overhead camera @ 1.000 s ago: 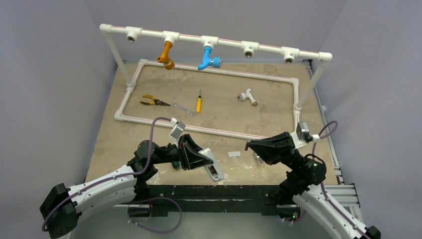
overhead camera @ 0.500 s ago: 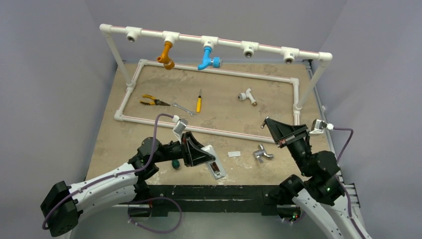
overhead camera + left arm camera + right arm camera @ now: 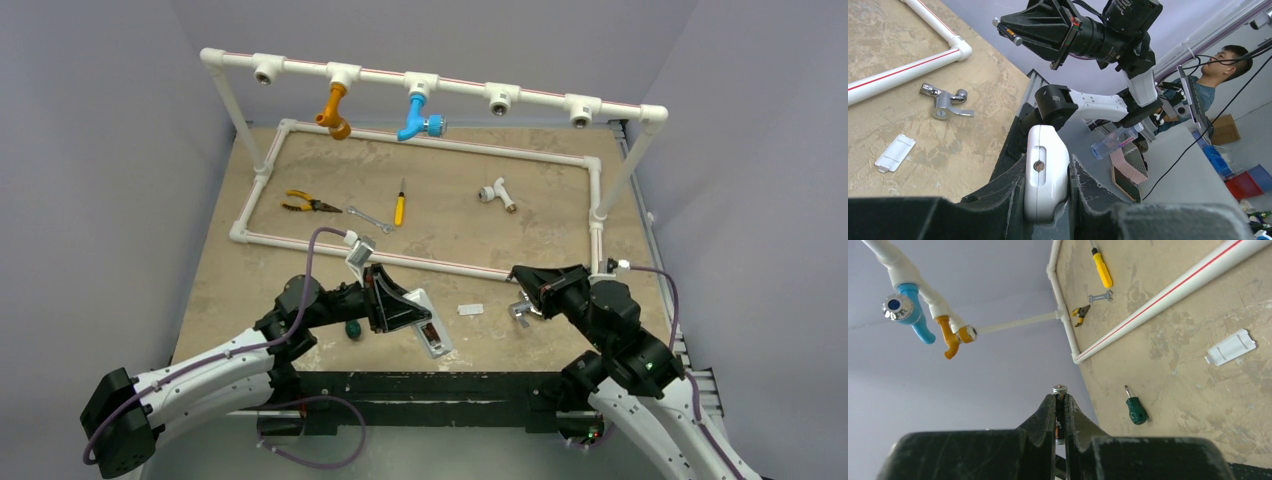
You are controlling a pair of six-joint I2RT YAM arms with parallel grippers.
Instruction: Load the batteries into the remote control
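Remote (image 3: 428, 328) clamped between the fingers of my left gripper (image 3: 412, 314), held up near the near edge of the table (image 3: 300, 260). It is tilted, with the dark battery bay showing to the top camera. In the left wrist view, a rounded white end of it pokes out between the two pads.

Right gripper (image 3: 1060, 407) pinched narrow on one battery (image 3: 1060, 390), whose metal cap sticks out past the fingertips. That arm hangs in the air to the right of the remote, tip pointing left, well apart from it.

On the table: white cover (image 3: 470, 309) between the two grippers, silver tap fitting (image 3: 522, 308) just below my right gripper's tip, green-handled screwdriver (image 3: 352, 329) beside my left arm.
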